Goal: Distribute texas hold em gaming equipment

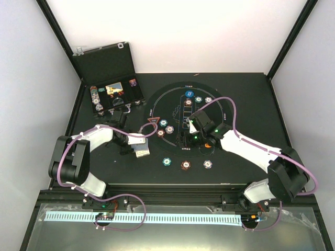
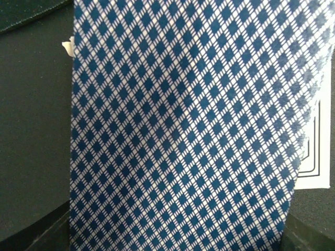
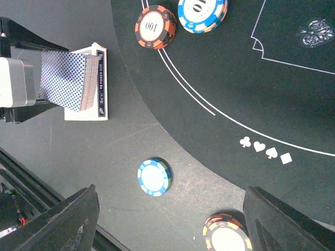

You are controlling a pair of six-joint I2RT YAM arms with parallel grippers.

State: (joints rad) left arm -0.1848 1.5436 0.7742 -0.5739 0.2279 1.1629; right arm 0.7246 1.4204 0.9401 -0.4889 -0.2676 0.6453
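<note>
Black table (image 1: pixel 256 102) inside a booth of plain white walls (image 1: pixel 172 31), black frame posts (image 1: pixel 291 39) at corners, even light.

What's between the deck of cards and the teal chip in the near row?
Nothing; the right wrist view shows bare table between the cards and the teal chip.

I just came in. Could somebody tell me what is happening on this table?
Two robot arms are laying out poker equipment. The left gripper has its jaws closed on playing cards with blue patterned backs, above what looks like a card box on the bare table, left of the round black mat. The right gripper hovers open and empty over the mat. Several chips lie on and around the mat, and a red triangle marker sits at its left rim. The black case stands open at the far left.
</note>
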